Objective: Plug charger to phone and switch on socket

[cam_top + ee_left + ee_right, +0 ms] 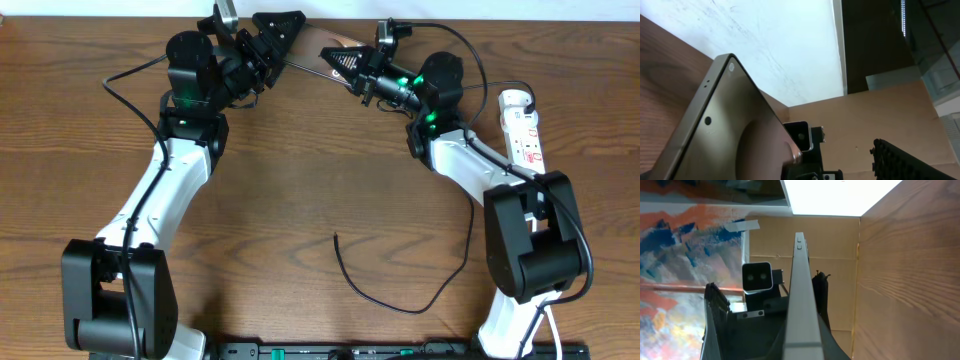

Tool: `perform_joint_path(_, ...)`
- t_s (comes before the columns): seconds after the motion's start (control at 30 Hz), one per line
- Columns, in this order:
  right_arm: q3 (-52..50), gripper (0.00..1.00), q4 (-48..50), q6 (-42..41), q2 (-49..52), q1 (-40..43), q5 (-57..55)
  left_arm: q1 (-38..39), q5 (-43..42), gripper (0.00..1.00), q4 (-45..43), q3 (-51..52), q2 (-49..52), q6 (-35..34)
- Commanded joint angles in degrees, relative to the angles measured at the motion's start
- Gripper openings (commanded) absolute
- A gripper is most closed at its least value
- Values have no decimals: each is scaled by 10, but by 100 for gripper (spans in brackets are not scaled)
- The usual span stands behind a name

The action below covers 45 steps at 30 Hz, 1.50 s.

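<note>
Right gripper (345,62) is clamped tight on the phone (322,48), pinching the thin slab by its flat faces at the far side of the table (300,170). From the left wrist you get smooth bronze-tan metal, a rounded corner and small dark dots. Left gripper (278,32) sits at the phone's other end, ribbed black fingers (895,160) spread wide apart. Out on the wood grain, the charger (385,295) curls loose, a thin black cable with its plug tip free. The socket (522,125), a glossy white strip, lies at the right edge.

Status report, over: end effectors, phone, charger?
Left end effector open beside phone. Right end effector shut on phone. Charger loose on table, unplugged.
</note>
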<state>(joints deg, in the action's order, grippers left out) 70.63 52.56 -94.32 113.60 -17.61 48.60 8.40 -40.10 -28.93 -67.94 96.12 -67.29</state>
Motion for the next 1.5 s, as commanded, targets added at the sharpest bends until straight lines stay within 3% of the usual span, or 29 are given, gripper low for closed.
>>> perform_joint_path(0.0, 9, 1, 8, -29, 0, -16, 10, 2, 10, 94, -8, 8, -10, 17)
perform_joint_path(0.47, 9, 1, 3, -123, 0, -45, -44, 2, 91, 91, -93, 87, -10, 14)
perform_joint_path(0.57, 9, 1, -9, -142, 0, -61, -62, 2, 94, 86, -102, 87, -10, 14)
perform_joint_path(0.73, 9, 1, -20, -141, 0, -75, -71, 2, 95, 78, -108, 87, -10, 14)
perform_joint_path(0.97, 9, 1, -20, -133, 0, -75, -71, 2, 95, 76, -108, 87, -10, 15)
perform_joint_path(1.47, 9, 1, -20, -114, 0, -75, -51, 2, 91, 13, -106, 87, -10, 17)
